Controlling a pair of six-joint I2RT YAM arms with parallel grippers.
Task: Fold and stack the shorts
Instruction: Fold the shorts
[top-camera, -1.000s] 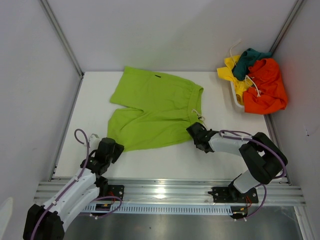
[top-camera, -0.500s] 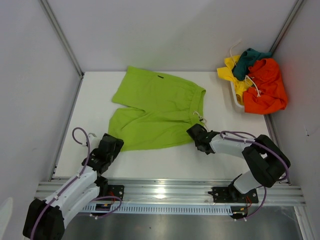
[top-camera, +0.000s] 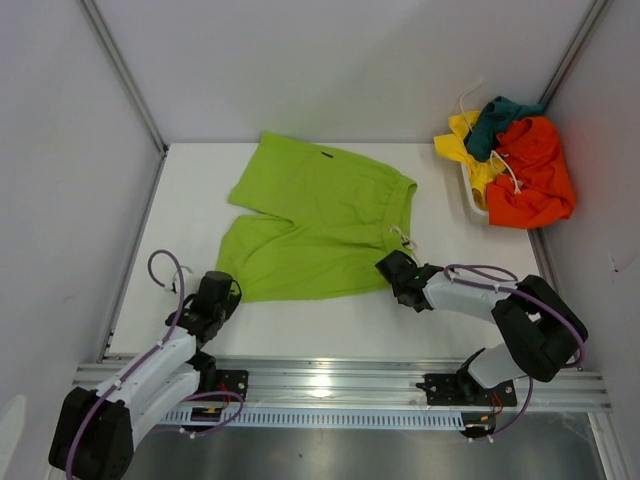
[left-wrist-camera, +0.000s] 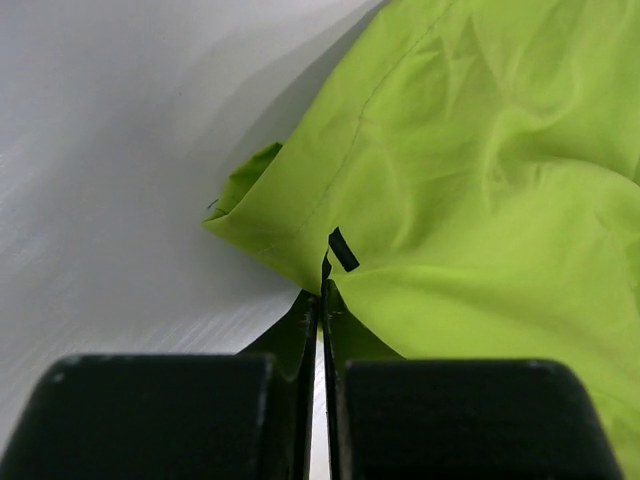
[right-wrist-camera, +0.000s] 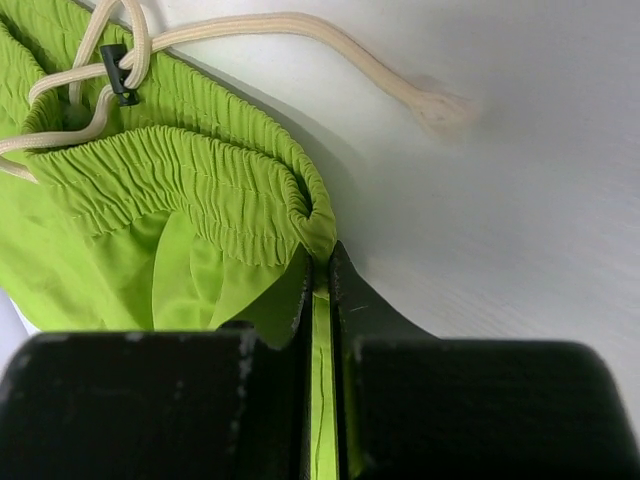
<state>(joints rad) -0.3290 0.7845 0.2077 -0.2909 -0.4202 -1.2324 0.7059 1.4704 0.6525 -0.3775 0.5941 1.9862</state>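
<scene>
The lime green shorts (top-camera: 310, 225) lie spread flat in the middle of the table, waistband to the right. My left gripper (top-camera: 222, 290) is shut on the near left leg's hem corner; in the left wrist view the fingertips (left-wrist-camera: 325, 295) pinch the cloth (left-wrist-camera: 480, 150) next to a small black tag. My right gripper (top-camera: 393, 268) is shut on the near end of the elastic waistband (right-wrist-camera: 180, 190), with green cloth showing between its fingers (right-wrist-camera: 322, 262). The white drawstring (right-wrist-camera: 300, 30) trails loose on the table. Orange (top-camera: 535, 180), yellow (top-camera: 462, 140) and dark teal (top-camera: 497, 118) shorts are heaped at the back right.
A white basket (top-camera: 472, 203) under the heap stands against the right wall. Grey walls close in the table on the left, back and right. An aluminium rail (top-camera: 330, 378) runs along the near edge by the arm bases.
My left gripper was open and has shut on the leg hem. The lime green shorts have slid slightly to the right. The right gripper kept its grip and shifted a little toward the near edge.
</scene>
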